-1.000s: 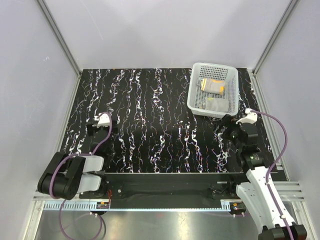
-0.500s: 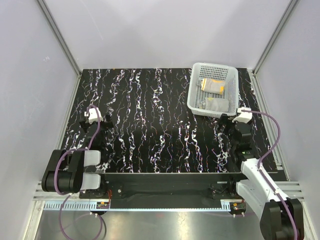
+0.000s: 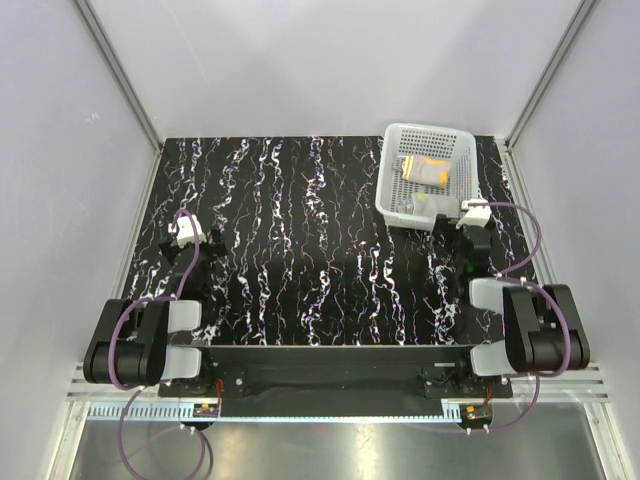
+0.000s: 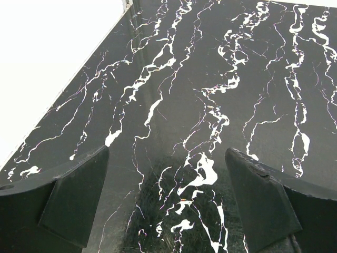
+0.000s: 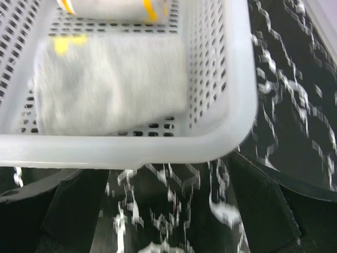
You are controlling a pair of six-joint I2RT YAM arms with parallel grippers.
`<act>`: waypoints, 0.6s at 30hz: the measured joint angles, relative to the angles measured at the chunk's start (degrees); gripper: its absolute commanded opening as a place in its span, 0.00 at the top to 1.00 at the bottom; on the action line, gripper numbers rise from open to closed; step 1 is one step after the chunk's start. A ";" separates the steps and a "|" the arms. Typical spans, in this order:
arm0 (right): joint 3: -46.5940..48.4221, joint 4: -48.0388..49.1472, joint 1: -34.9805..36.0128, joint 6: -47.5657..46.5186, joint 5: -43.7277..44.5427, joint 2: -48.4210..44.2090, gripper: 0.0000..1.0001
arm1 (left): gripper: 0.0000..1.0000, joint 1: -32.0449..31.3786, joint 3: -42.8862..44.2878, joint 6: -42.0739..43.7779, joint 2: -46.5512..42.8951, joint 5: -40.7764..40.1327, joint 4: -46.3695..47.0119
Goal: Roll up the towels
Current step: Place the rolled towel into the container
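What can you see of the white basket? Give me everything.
The white basket is rectangular and perforated, apparently plastic, with a smooth rim and sloped walls. It sits upright on the black marbled table, at the far right. Inside lie a grey-white folded towel and, behind it, a second towel with yellow-orange marks. The open right hand touches its near rim, pushing the basket back.

Black, white-veined marble-look table (image 3: 300,230), white perforated basket (image 3: 430,130) directly on its far right corner
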 measured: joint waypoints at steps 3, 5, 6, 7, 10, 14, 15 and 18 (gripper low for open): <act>3.52 5.22 -3.08 -0.63 -6.03 4.96 0.00 | 0.01 0.00 0.02 -0.02 0.00 0.00 0.02; 3.41 8.72 -5.99 0.02 -10.16 8.20 0.00 | 0.01 0.00 0.02 -0.02 0.00 0.00 0.02; 3.41 8.52 -7.78 0.26 -12.39 9.33 0.00 | 0.01 0.00 0.02 -0.02 0.00 0.00 0.00; 3.37 8.50 -9.33 0.50 -13.97 9.90 0.00 | 0.01 0.00 0.02 -0.02 0.00 0.00 0.02; 3.30 9.68 -11.13 0.92 -17.64 10.36 0.00 | 0.01 0.00 0.02 -0.02 0.00 0.00 0.02; 3.30 11.10 -11.10 1.33 -19.71 10.36 0.01 | 0.01 0.00 0.02 -0.04 0.00 0.00 0.02; 3.30 11.37 -11.10 1.40 -20.17 10.36 0.00 | 0.01 0.00 0.02 -0.04 0.00 0.00 0.02; 3.30 11.85 -11.10 1.62 -20.65 10.36 0.00 | 0.01 0.00 0.02 -0.04 0.00 0.00 0.02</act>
